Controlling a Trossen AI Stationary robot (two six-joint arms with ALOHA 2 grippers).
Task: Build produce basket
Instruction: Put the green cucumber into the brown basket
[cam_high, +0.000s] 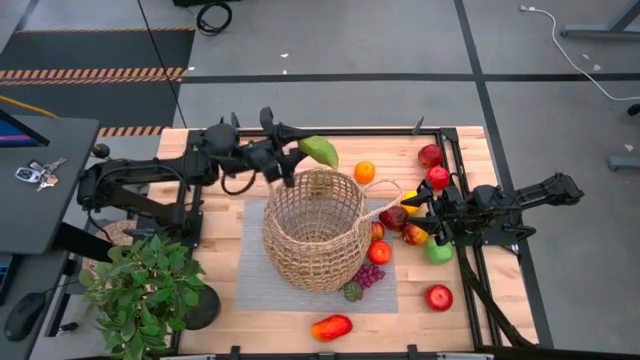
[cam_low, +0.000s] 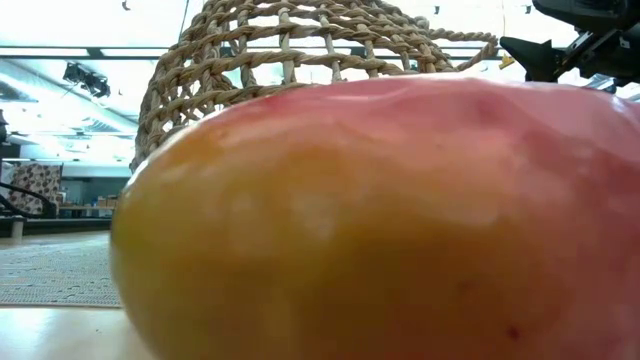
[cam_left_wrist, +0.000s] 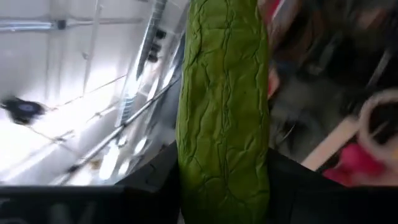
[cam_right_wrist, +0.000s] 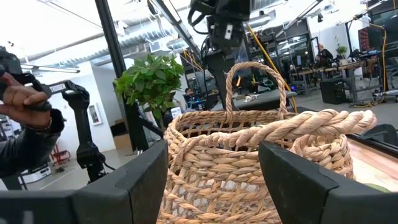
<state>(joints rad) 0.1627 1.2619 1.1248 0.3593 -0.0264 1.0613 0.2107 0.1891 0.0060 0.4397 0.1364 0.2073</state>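
Seen from above, the round wicker basket (cam_high: 317, 228) sits on a grey mat (cam_high: 250, 270) in the middle of the wooden table (cam_high: 470, 320), and almost nothing of the task looks done: its woven interior shows only one dim greenish shape, too unclear to name. The left end effector (cam_high: 300, 155) hangs just beyond the basket's far rim, gripping a green piece (cam_high: 320, 151) of produce that looks about ready to be dropped in. The right end effector (cam_high: 412, 207) is at the basket's right side, its fingers partly open around the basket's rope handle (cam_high: 381, 208). Most produce lies outside the basket: an orange (cam_high: 365, 172) near its far right rim, red apples (cam_high: 431, 156) farther right, a green apple (cam_high: 439, 251), another red apple (cam_high: 438, 297), purple grapes (cam_high: 368, 275) near its front right, and a red-orange mango (cam_high: 332, 327) in front. From table height, the mango (cam_low: 380, 220) fills nearly the whole picture, with the basket (cam_low: 300, 50) rising behind it. From the left wrist, the wrinkled green piece (cam_left_wrist: 224, 112) stands clamped between the dark fingers (cam_left_wrist: 155, 180). From the right wrist, the handle (cam_right_wrist: 292, 134) passes between the fingers (cam_right_wrist: 305, 180), the basket (cam_right_wrist: 211, 162) is just behind, a potted plant (cam_right_wrist: 151, 81) stands beyond, and a person's hand (cam_right_wrist: 22, 93) shows at the edge. Judging by this, nearly all the loading remains.
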